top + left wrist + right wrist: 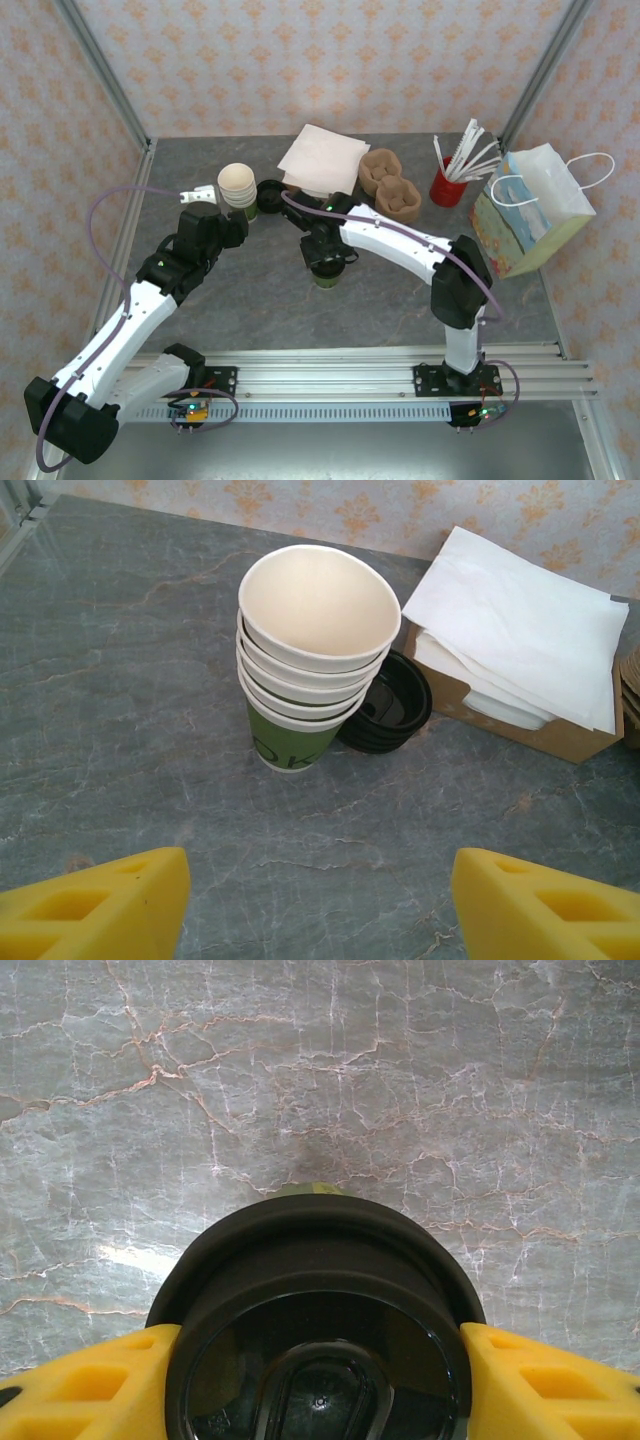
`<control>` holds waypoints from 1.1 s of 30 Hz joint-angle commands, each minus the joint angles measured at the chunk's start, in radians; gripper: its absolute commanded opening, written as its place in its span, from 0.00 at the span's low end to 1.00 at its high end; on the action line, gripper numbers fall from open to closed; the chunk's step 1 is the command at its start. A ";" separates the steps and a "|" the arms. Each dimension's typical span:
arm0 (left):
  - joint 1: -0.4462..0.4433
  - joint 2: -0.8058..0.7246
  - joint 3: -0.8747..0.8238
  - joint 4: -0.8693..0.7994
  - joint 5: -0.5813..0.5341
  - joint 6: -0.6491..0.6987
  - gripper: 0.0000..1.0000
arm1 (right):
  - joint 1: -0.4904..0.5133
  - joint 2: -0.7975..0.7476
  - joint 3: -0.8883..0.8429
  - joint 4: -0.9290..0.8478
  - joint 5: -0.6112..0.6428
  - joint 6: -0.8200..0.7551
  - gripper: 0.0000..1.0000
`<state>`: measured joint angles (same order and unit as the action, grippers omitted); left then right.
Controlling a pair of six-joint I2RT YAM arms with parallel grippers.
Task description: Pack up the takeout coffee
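The takeout coffee [315, 1280] is a green cup under a round black lid. It stands on the marble table mid-centre, and a sliver of its green side [326, 280] shows below the right wrist in the top view. My right gripper [320, 1365] [328, 262] reaches down over it, with both yellow fingers [90, 1385] pressed against the lid's sides. My left gripper [320, 910] [230, 222] is open with nothing between its fingers. It hovers over bare table just short of a stack of lidless cups [310, 660].
Bare black lids [390, 705] lie beside the cup stack [238, 188]. A box of white napkins [322, 158], brown cup carriers [390, 185] and a red cup of straws [450, 180] line the back. The paper bag [530, 210] stands at far right.
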<state>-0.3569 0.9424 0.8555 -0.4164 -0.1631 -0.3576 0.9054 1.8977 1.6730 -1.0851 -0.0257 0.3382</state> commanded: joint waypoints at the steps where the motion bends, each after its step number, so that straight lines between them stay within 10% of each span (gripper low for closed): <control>1: 0.011 0.000 0.029 -0.027 0.005 0.014 0.71 | -0.003 0.090 -0.100 -0.121 0.038 -0.016 0.62; 33: 0.011 0.010 0.065 -0.045 0.038 0.023 0.71 | -0.020 0.030 0.080 -0.113 0.025 -0.015 0.74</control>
<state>-0.3523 0.9455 0.8913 -0.4389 -0.1364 -0.3557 0.8894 1.9114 1.7172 -1.1290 -0.0429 0.3355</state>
